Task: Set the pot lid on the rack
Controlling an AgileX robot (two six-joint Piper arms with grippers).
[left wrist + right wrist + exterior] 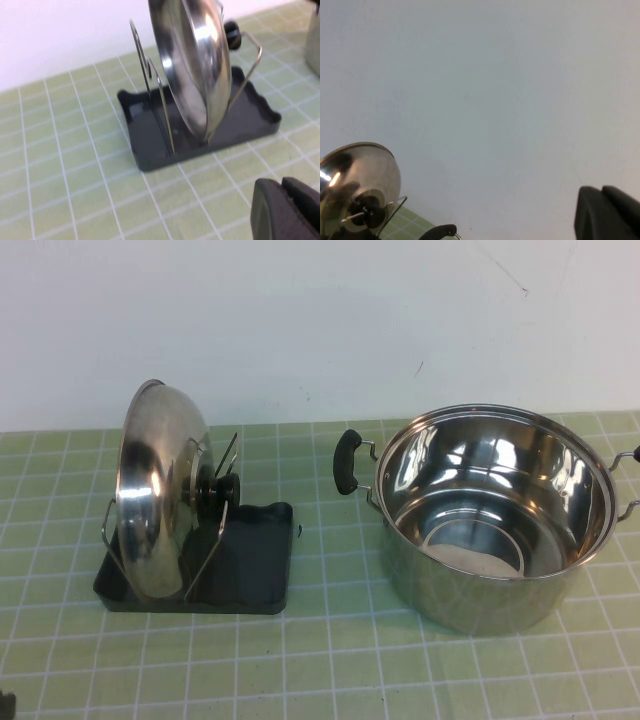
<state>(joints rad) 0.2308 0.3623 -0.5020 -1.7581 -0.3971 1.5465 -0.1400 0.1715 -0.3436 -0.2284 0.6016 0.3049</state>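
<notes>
Left gripper [287, 210], closed and empty, sits apart from the shiny domed steel pot lid [192, 65] standing upright in the dark grey pronged rack [200, 135]; right gripper [607, 212] likewise closed and empty, aimed at the wall.

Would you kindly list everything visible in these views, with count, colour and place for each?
Round domed stainless-steel pot lid with black knob: one, shiny silver, standing on edge between the rack's prongs, knob facing the pot.
Dark grey rectangular tray rack with thin wire prongs: one, on the table's left side.
Deep stainless-steel pot with black side handles: one, silver, uncovered, on the table's right side, apart from the rack.
Green tiled table surface: one, pale green with white lines, under everything.
White wall: one, behind the table.
Left gripper: one, black, only a part shows in the left wrist view, apart from the rack.
Right gripper: one, black, only a part shows in the right wrist view, against the wall.
</notes>
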